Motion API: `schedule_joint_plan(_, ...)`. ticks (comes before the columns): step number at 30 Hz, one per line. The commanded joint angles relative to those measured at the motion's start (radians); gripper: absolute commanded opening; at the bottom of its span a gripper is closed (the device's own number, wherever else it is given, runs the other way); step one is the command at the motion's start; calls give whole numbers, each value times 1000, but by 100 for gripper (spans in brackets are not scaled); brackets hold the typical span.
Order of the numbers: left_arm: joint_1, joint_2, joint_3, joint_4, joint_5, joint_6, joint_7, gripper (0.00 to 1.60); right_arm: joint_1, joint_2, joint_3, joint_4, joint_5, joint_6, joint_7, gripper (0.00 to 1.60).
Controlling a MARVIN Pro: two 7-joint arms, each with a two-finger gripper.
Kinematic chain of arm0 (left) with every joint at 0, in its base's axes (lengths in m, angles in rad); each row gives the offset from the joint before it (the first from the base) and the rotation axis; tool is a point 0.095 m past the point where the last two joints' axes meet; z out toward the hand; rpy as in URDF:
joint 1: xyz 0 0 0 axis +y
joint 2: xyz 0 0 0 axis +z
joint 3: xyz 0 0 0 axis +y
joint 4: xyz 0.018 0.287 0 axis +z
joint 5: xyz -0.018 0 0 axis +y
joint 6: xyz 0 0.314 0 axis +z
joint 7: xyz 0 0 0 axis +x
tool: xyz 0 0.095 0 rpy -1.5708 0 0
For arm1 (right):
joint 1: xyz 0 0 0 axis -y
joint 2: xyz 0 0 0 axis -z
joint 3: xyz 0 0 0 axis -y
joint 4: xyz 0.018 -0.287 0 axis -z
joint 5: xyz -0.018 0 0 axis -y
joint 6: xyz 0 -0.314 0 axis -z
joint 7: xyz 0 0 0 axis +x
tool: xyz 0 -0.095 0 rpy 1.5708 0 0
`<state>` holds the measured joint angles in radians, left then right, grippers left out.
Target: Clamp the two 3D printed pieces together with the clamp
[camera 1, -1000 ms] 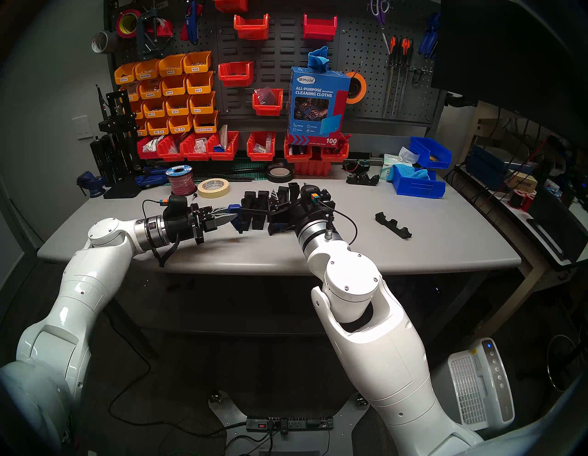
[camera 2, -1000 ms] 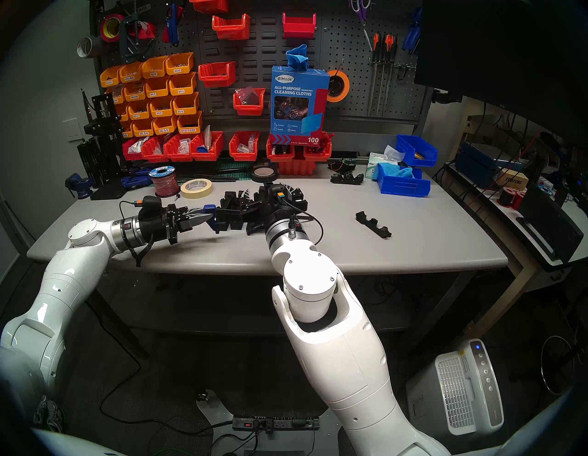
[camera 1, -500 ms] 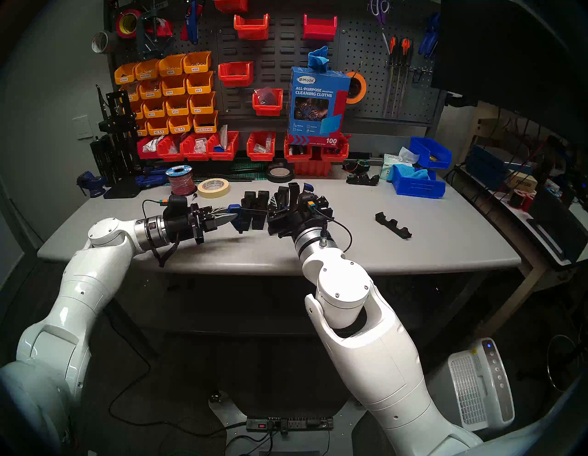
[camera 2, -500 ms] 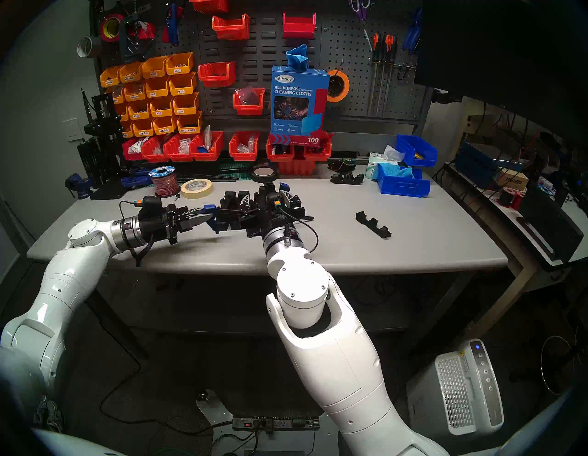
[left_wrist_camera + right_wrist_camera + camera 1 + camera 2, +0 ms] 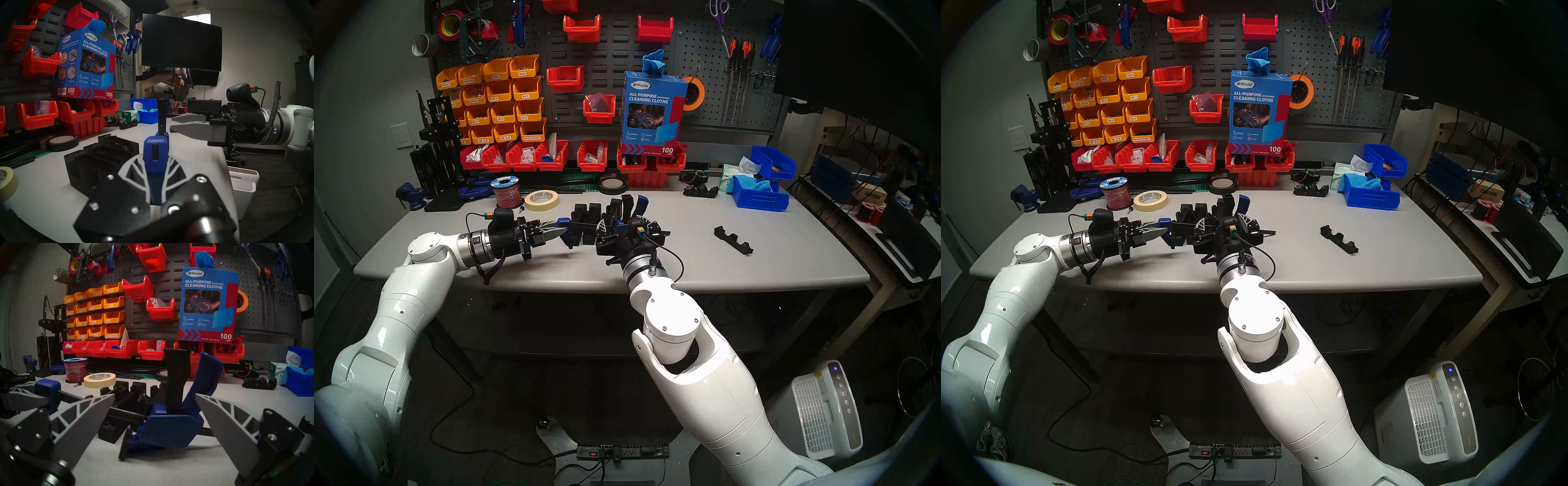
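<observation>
Head views: blue-and-black quick bar clamp point(image 5: 582, 225) lies on the grey worktable point(image 5: 755, 271), its bar crossing the two matte black slotted printed blocks point(image 5: 585, 222). Left gripper point(image 5: 560, 232) pinches the clamp's blue end jaw. Right gripper point(image 5: 621, 225) is spread around the trigger handle. Cream masking tape roll point(image 5: 541, 200) sits behind the clamp.

Left wrist: fingers point(image 5: 134, 171) pressed on the blue jaw.

Right wrist: fingers point(image 5: 81, 414) wide apart, handle between them, untouched.

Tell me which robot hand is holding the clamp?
The left gripper: it is shut on the clamp's end jaw. The right gripper is open, holding nothing.
</observation>
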<state>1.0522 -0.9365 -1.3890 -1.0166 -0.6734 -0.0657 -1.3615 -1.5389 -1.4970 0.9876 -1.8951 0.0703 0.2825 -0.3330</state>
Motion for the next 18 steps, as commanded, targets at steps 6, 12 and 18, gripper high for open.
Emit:
schedule_joint_plan(6, -36, 2, -25, -22, -22, 2, -2, 0, 18, 26, -53, -29, 21, -38, -85, 160)
schedule_joint_plan(12, -36, 2, -25, -22, -21, 2, -2, 0, 24, 26, -61, -29, 21, -45, -117, 160)
schedule_joint_plan(18, -36, 2, -25, -22, -20, 2, -3, 0, 26, 21, -61, -25, 18, -63, -136, 160)
